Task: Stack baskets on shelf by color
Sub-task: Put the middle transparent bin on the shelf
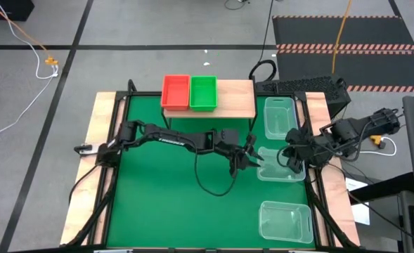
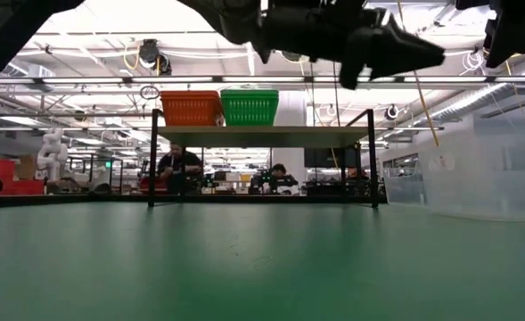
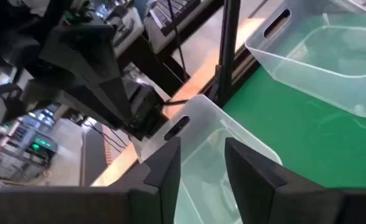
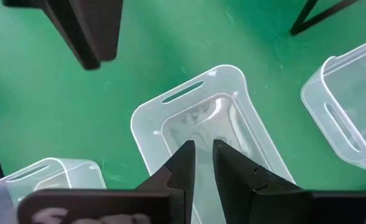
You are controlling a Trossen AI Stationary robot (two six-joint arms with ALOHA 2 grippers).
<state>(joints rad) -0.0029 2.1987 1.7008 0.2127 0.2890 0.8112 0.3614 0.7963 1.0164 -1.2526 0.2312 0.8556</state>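
Two dark, matte six-joint arms with white lettering along the left arm (image 1: pixel 170 139). Black cable looping beneath it. Flat, wedge-shaped black fingers (image 3: pixel 248 177) on the left gripper (image 1: pixel 252 159); narrower tapered ones on the right gripper (image 1: pixel 291 160).

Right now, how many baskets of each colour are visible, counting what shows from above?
Red basket, on the shelf: 1
Green basket, on the shelf: 1
Clear baskets, on the green mat: 3
Total: 5
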